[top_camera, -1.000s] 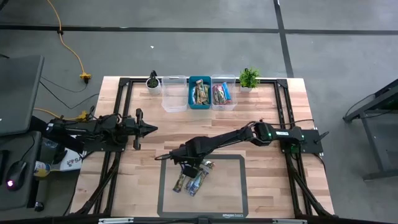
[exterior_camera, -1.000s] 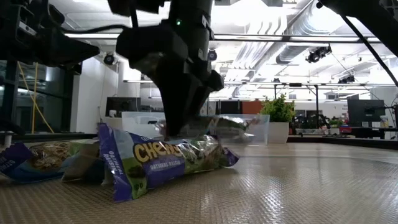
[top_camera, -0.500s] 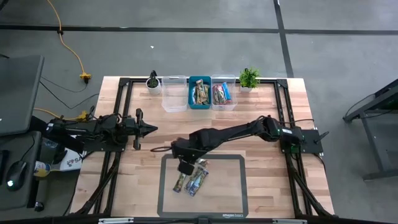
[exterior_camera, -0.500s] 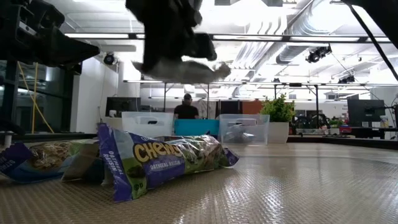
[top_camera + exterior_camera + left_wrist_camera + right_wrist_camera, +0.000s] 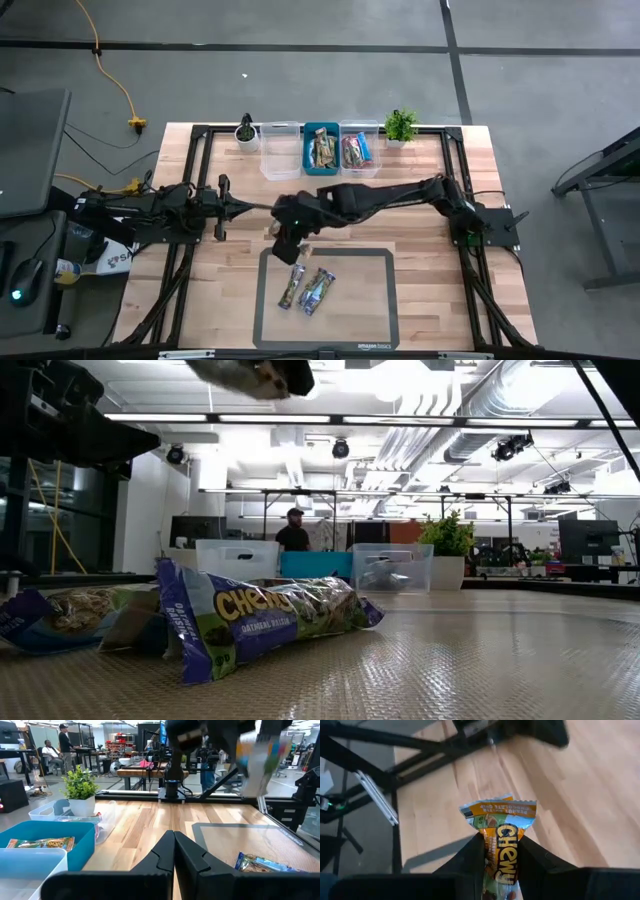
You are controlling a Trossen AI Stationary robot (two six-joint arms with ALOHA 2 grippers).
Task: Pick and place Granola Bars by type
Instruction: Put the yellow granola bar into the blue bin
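My right gripper (image 5: 284, 240) hangs above the wood just off the grey mat's (image 5: 370, 300) far left corner, shut on an orange-and-blue Chewy bar (image 5: 502, 827). The low view shows that bar only at its top edge (image 5: 250, 374). Two more bars lie flat on the mat: a brown one (image 5: 291, 287) and a blue one (image 5: 318, 291). In the low view the blue oatmeal-raisin bar (image 5: 270, 615) lies in front of its neighbour (image 5: 70, 618). Other bars sit in the blue bin (image 5: 321, 150) and the right clear bin (image 5: 359, 150). My left gripper (image 5: 240, 208) waits shut at the table's left. My right gripper pinches the Chewy bar between its two fingers (image 5: 470, 855), which stand on the bar's two long sides near its middle (image 5: 506, 851). The bar lies along the fingers, and its crimped end (image 5: 497, 809) sticks out past them. It is lifted clear of the table.
Three bins stand in a row at the far edge; the left clear one (image 5: 280, 150) looks empty. Small potted plants (image 5: 246, 130) (image 5: 401, 125) flank them. A black frame runs along the table's sides. A person (image 5: 293, 532) stands in the room behind.
My right gripper has risen from the mat with the bar in its fingers and has swung toward the table's left and far side, leaving the low view through the top. The two bars on the mat have stayed where they were.
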